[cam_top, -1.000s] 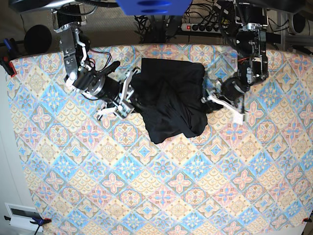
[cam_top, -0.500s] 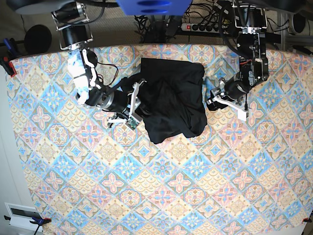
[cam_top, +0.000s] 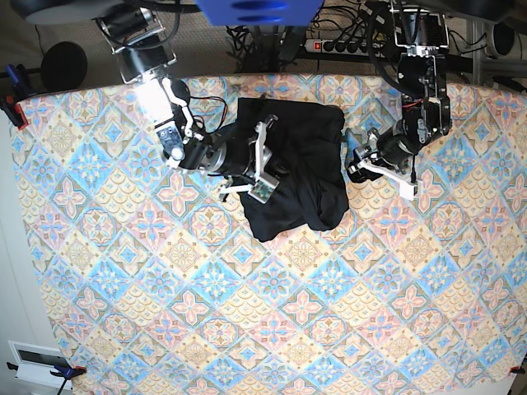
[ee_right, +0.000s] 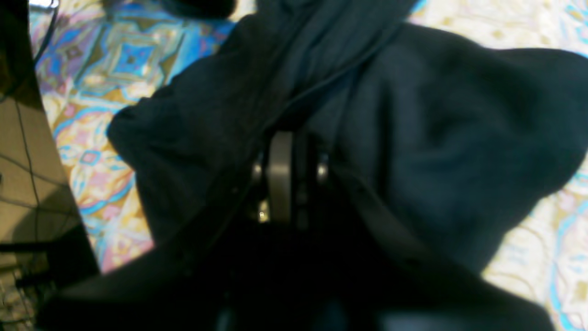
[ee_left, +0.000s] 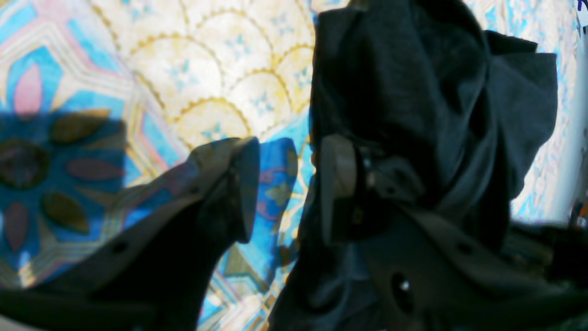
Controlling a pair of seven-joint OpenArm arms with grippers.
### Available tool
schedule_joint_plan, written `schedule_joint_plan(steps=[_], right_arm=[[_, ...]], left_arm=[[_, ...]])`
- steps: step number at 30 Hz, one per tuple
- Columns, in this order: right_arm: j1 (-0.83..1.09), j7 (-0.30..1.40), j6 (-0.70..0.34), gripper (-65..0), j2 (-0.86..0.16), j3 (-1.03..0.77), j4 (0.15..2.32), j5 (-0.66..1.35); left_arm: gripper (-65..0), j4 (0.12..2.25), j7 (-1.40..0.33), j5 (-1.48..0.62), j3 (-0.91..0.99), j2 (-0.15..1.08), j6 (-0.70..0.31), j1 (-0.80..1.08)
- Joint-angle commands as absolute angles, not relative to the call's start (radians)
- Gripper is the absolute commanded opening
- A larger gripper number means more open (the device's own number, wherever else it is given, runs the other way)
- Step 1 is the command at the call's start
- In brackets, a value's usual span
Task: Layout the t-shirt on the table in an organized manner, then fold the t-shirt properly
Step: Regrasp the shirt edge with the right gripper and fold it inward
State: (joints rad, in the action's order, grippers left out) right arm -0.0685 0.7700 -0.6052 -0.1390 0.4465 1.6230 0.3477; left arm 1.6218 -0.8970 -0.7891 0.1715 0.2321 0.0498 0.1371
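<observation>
The black t-shirt lies bunched in a heap at the back middle of the table. My right gripper has reached over the heap's left part. In the right wrist view the right gripper has its pads nearly together with folds of the t-shirt pinched between and draped around them. My left gripper sits low at the heap's right edge. In the left wrist view the left gripper is open with tablecloth showing in the gap, and the t-shirt hangs over its right finger.
A power strip and cables lie beyond the table's back edge. A dark round object stands off the back right corner. Patterned cloth stretches toward the front of the table, below the heap.
My right arm has swung right, from beside the shirt's left edge onto the heap, and its jaws have closed on fabric. The left arm has drawn slightly back and barely moved since.
</observation>
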Motion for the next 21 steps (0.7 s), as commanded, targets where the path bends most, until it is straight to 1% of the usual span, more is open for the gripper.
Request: schedule_joint_plan(steps=[1, 7, 10, 13, 17, 21], right_arm=[[-0.082, 0.743, -0.611, -59.8, -0.133, 0.469, 1.656, 0.372], [-0.033, 0.743, -0.611, -59.8, -0.131, 0.527, 1.666, 0.371], [-0.025, 0.74, -0.611, -59.7, -0.114, 0.561, 1.662, 0.369], [-0.021, 0.742, -0.611, -59.8, -0.114, 0.564, 1.684, 0.369], [-0.004, 0.745, -0.61, -59.9, -0.117, 0.507, 1.821, 0.375], [0.042, 0.74, -0.61, -59.9, -0.117, 0.406, 1.856, 0.375]], left_arm=[[-43.7, 1.639, -0.885, -0.803, 0.177, 0.239, 0.042, 0.127], [-43.7, 1.643, -0.885, -0.805, 0.179, 0.239, 0.042, 0.127], [-43.7, 1.65, -0.885, -0.808, 0.179, 0.239, 0.041, 0.125], [-43.7, 1.684, -0.885, -0.808, 0.179, 0.24, 0.041, 0.125], [-43.7, 1.704, -0.886, -0.863, 0.179, 0.257, 0.041, 0.13], [-43.7, 1.702, -0.886, -0.868, 0.177, 0.266, 0.041, 0.131]])
